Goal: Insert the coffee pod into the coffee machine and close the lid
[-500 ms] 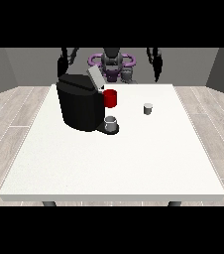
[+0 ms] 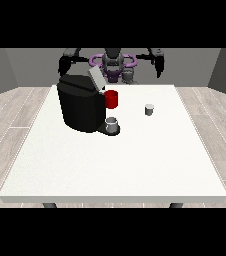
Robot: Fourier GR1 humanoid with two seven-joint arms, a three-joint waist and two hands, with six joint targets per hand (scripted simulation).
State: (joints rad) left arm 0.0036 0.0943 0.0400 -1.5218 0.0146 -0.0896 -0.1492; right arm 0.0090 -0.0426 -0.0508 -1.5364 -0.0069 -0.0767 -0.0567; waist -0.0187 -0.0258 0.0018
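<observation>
A black coffee machine (image 2: 80,106) stands on the white table (image 2: 115,160) at the left of centre, its grey lid (image 2: 96,78) tilted up. A red part (image 2: 111,99) shows at its front and a grey cup (image 2: 112,125) sits on its drip base. The small grey coffee pod (image 2: 149,109) stands alone on the table to the right of the machine. The hand at the view's left (image 2: 63,65) hangs behind the machine, and the hand at the view's right (image 2: 160,66) hangs above the table's far edge. Both are far from the pod.
The robot's torso (image 2: 114,65) with purple rings is behind the table's far edge. The table's near half holds nothing. Grey walls and a wood floor surround the table.
</observation>
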